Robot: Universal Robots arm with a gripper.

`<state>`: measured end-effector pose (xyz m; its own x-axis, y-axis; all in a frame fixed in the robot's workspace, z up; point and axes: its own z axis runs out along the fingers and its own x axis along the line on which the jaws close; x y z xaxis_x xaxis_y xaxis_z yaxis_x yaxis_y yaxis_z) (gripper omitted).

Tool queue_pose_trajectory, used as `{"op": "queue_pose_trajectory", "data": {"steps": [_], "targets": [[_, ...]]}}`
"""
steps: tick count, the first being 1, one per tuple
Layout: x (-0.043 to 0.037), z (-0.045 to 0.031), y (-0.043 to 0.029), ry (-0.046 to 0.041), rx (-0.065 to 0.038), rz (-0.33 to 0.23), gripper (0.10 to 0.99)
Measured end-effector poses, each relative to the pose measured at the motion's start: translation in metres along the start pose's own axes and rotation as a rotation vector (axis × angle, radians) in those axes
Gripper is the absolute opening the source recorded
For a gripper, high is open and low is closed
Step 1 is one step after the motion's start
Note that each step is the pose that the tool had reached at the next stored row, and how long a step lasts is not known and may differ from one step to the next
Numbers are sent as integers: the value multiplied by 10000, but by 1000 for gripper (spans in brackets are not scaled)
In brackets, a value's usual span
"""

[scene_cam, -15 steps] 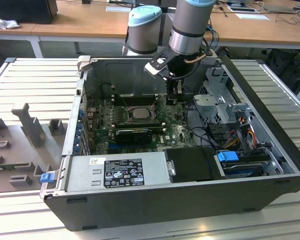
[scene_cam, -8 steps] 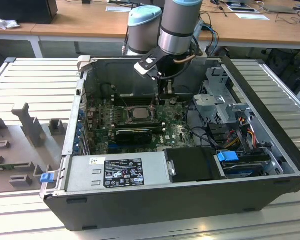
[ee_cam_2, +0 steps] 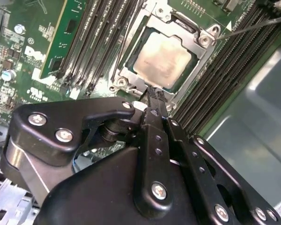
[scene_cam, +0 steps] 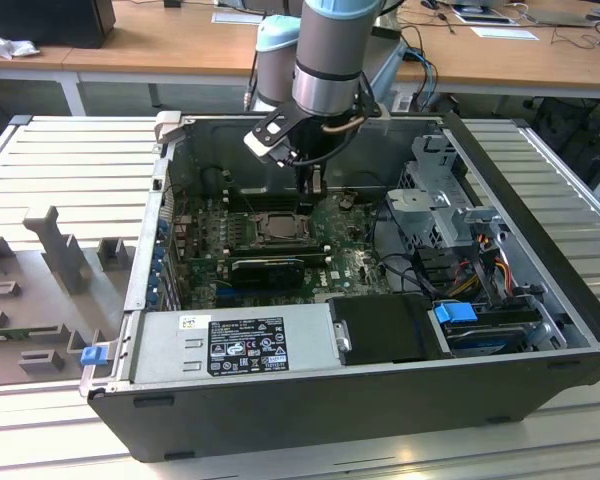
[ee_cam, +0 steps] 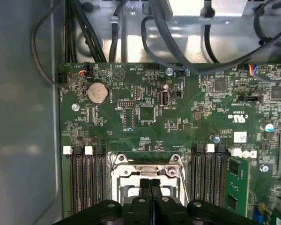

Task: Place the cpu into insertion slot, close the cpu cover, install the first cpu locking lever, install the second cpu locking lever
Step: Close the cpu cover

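Note:
The cpu (ee_cam_2: 163, 57), a pale silver-beige square, lies in the insertion slot (ee_cam_2: 119, 82) on the green motherboard. The cpu cover (ee_cam_2: 155, 21), a dull metal frame, lies flat around it. My gripper (ee_cam_2: 152, 89) is shut with nothing between its fingers, and its tips sit at the socket's edge. A thin locking lever (ee_cam_2: 255, 24) runs out from one socket corner. In the exterior view my gripper (scene_cam: 308, 205) hangs just above the exterior view's right side of the insertion slot (scene_cam: 272, 226). In the first wrist view the fingertips (ee_cam: 144, 183) cover part of the insertion slot (ee_cam: 119, 172).
Black memory slots (ee_cam_2: 91, 42) flank the socket on both sides. A circuit board with black chips stands in front of it. Drive cages and cables (scene_cam: 460, 240) fill the case at the exterior view's right; the power supply (scene_cam: 230, 345) sits along the front.

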<state>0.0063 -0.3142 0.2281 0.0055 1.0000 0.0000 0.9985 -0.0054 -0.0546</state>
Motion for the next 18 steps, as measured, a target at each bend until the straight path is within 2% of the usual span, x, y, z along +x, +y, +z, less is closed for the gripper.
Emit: {"op": "queue_pose_trajectory", "data": {"steps": [1, 3, 6, 8, 10, 18], "targets": [[0, 30, -9, 1, -2, -1, 106], [0, 42, -36, 0, -1, -1, 106], [-1, 56, -129, 1, -6, -59, 106], [0, 60, -151, 4, -119, -83, 106], [-1, 66, -203, 1, -267, -132, 106], [-2, 76, -372, 1, -279, -144, 106]]}}
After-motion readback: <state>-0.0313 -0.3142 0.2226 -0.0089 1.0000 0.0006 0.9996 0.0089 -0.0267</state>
